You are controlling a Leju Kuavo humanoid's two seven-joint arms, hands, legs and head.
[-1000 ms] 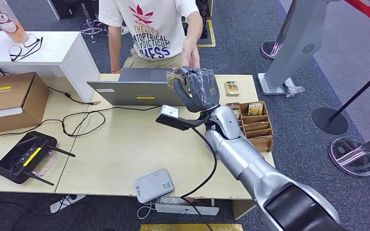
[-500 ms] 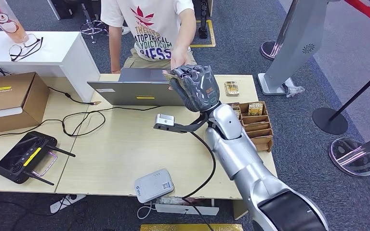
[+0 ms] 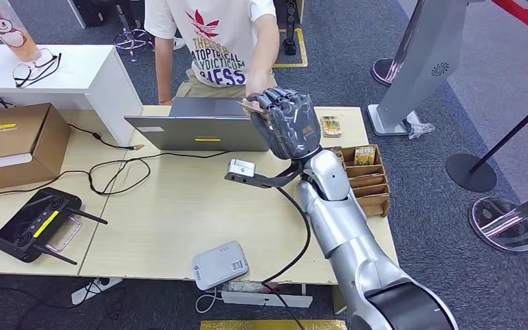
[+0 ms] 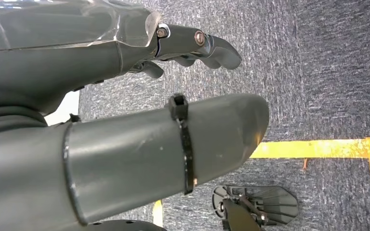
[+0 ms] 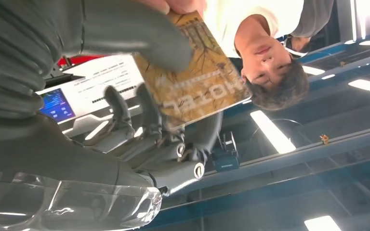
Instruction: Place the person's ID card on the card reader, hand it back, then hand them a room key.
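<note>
The right hand is rising slightly by the right end of the laptop, holding out the room key toward the person. The person's hand is coming down from beyond the laptop and is now meeting the card's far edge, fingertips touching it above the robot's thumb.

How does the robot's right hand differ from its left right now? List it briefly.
The right hand is raised over the table, toward the person; the left hand hangs over carpet. The right hand grips a golden hotel key card between thumb and fingers; the left hand holds nothing, fingers apart. Both are dark grey with a thick thumb.
</note>
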